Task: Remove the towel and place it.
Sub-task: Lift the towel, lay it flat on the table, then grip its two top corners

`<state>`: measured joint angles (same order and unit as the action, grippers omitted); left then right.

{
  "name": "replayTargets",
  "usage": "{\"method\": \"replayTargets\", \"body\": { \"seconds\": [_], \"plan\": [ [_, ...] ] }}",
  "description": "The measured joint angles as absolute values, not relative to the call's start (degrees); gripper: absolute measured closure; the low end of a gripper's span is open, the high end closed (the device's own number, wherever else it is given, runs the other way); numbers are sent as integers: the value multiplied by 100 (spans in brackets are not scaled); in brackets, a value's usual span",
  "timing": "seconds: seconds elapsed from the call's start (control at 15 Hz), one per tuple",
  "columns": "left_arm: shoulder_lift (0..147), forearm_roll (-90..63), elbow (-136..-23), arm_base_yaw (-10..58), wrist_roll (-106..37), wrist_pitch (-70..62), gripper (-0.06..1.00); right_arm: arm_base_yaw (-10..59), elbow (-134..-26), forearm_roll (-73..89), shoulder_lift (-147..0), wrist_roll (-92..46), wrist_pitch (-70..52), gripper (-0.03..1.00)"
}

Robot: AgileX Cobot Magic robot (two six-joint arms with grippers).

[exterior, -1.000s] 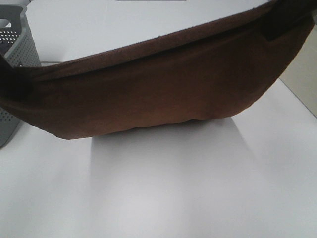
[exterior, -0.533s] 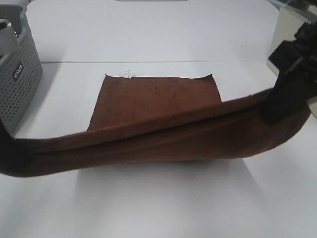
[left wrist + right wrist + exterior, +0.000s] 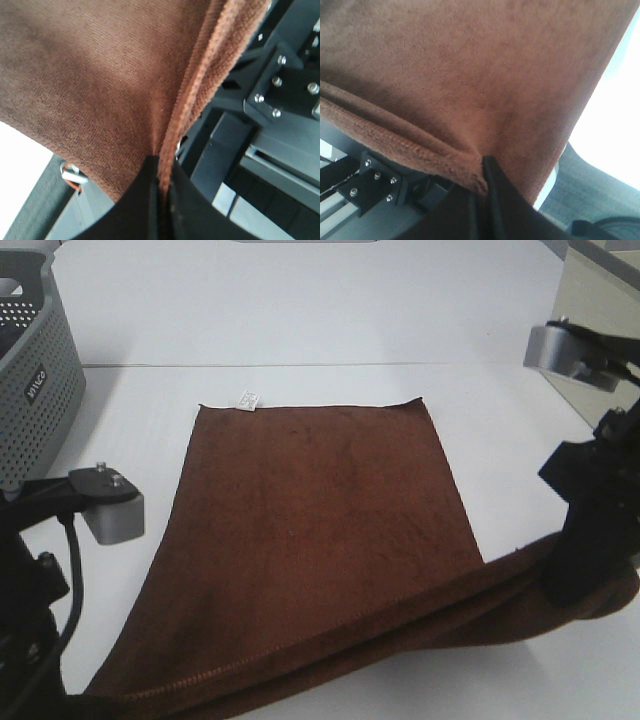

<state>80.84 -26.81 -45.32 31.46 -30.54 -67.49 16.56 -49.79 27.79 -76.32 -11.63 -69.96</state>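
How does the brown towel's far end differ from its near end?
The far end lies flat on the table; the near end is pinched up in the left fingers and right fingers. The far end runs straight, with a white tag; the near end sags, rumpled. Both are brown plush.

Non-task items in view: 2.
Grey perforated basket point(image 3: 30, 410) stands at the far-left edge of the white table point(image 3: 330, 320).
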Motion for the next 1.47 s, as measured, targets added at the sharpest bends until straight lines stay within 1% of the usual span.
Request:
{"method": "replayTargets", "body": {
  "seconds": [0.13,0.4,0.8,0.93,1.2,1.47],
  "plan": [
    [8302,-2601,-4532,3340,-2779,-6812,94,1656,-4589,2945,-7620,-1175,-6996,96],
    [8428,-2636,-4521,3358,-2378,-6858,94,1644,-3885,2979,-7615,-1192,-6967,96],
    [9230,-2905,-4521,3358,-2246,-6875,94,1650,-3810,3352,-8377,-1667,-6784,96],
    [9465,-3042,-4521,3358,-2229,-6875,94,1879,-3810,3369,-8732,-1782,-6669,96],
    [9855,-3054,-4629,3358,-2223,-6893,94,2647,-3816,3375,-9505,-1788,-6486,96],
    [9906,-3174,-4738,3461,-2057,-6893,94,2727,-3816,3398,-9786,-1788,-6245,96]
  ]
}}
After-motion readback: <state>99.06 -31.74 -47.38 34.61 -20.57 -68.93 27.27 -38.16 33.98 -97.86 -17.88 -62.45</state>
